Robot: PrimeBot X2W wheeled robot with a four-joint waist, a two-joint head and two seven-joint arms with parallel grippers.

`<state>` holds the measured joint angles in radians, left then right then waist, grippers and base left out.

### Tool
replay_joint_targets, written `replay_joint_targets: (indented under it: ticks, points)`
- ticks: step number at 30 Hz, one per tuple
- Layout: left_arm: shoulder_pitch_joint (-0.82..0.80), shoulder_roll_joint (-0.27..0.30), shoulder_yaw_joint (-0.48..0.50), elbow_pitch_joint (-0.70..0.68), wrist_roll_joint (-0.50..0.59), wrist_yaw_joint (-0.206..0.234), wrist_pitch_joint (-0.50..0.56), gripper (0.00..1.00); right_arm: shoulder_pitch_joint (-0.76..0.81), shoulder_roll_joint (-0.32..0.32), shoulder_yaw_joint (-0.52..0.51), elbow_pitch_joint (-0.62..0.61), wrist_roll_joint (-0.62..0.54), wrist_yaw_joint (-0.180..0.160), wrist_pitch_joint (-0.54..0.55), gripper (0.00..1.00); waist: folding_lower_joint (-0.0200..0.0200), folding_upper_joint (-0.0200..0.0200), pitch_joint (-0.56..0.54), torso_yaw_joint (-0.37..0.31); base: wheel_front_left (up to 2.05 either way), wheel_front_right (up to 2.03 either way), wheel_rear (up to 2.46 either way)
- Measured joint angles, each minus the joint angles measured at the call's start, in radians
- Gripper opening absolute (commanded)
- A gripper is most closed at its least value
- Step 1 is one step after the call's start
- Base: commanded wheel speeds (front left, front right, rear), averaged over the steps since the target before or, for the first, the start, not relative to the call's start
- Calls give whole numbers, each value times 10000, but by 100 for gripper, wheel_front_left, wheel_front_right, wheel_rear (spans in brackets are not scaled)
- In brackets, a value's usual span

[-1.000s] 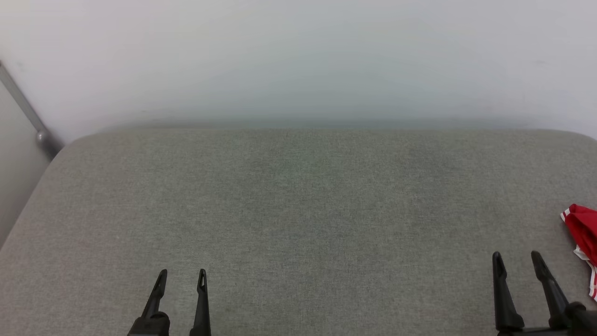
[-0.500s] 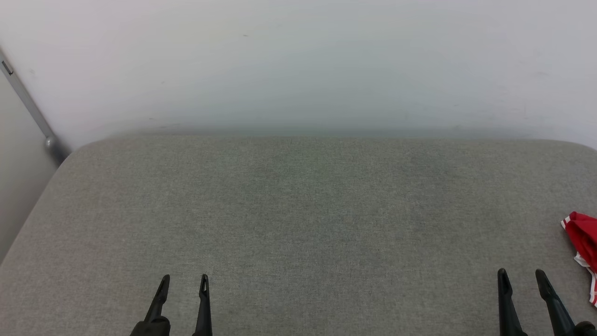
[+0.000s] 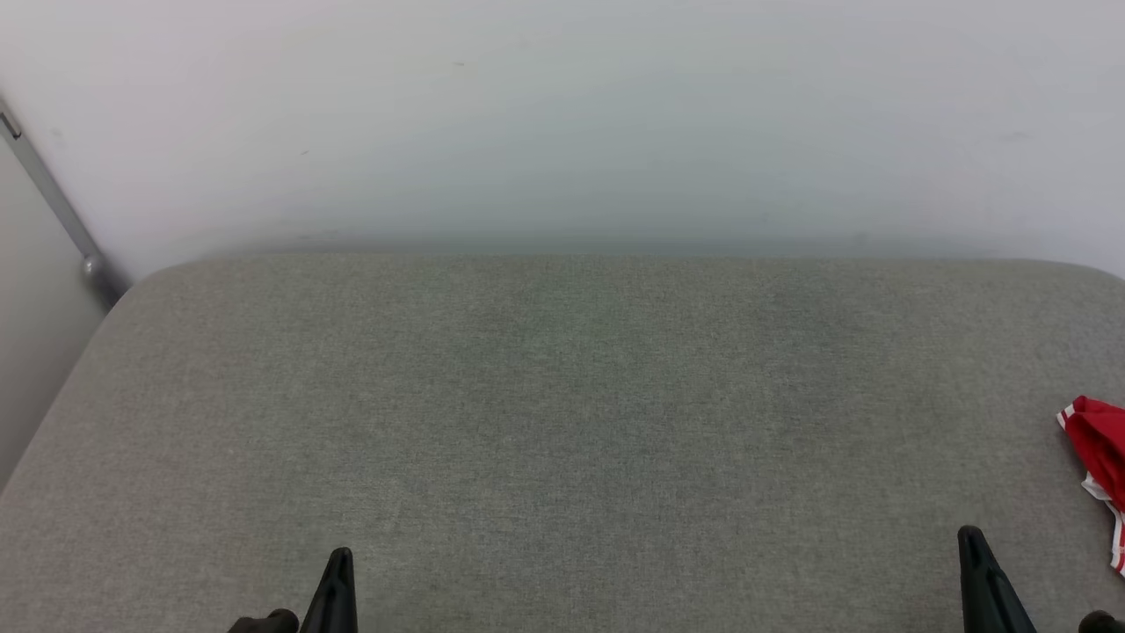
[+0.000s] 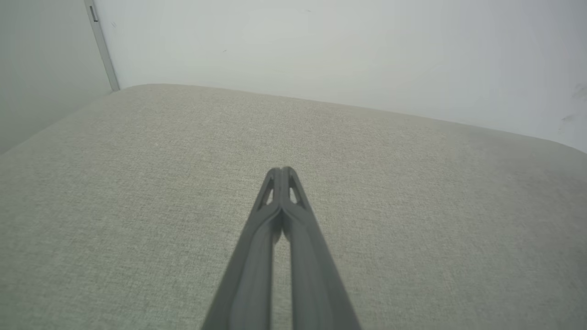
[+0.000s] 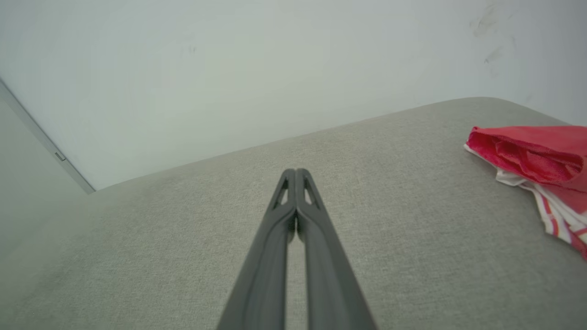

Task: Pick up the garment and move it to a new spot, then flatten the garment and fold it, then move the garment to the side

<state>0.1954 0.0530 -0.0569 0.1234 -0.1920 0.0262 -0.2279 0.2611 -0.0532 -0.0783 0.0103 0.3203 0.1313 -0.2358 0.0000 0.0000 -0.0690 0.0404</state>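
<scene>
Head view: a grey fabric cushion [image 3: 562, 413] covers the lower two thirds, with a pale wall [image 3: 562, 114] behind it at 12 o'clock.
Garment: the red garment [image 3: 1099, 444] with red-and-white striped trim lies bunched on the cushion at 3 o'clock, cut off by the picture's edge.
Left gripper: the left gripper [image 3: 340, 558] pokes up at 7 o'clock, its two dark fingers pressed together into one point, with nothing between them.
Right gripper: the right gripper [image 3: 969, 536] rises at 5 o'clock, also pressed together and empty, near the garment but apart from it.
Left wrist view: closed fingers against bare cushion; a grey metal strip [image 4: 102, 46] runs up the wall at 11 o'clock.
Right wrist view: fingertips touching each other; the crumpled garment sits at 3 o'clock, red folds on top, striped hem below.
</scene>
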Motion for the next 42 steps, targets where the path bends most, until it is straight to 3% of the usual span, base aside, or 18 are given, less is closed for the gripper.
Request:
replay_joint_targets:
  ticks: [19,42]
  points:
    - [-741,35,322,347,-3601,-366,757,0,-889,-90,102,594,3344,-2,711,0,0,0,115,-64,0,0,0]
    - [-1450,58,669,598,-7007,-740,1532,0,-1715,-151,127,1139,6489,-2,1469,0,0,0,254,-143,0,0,0]
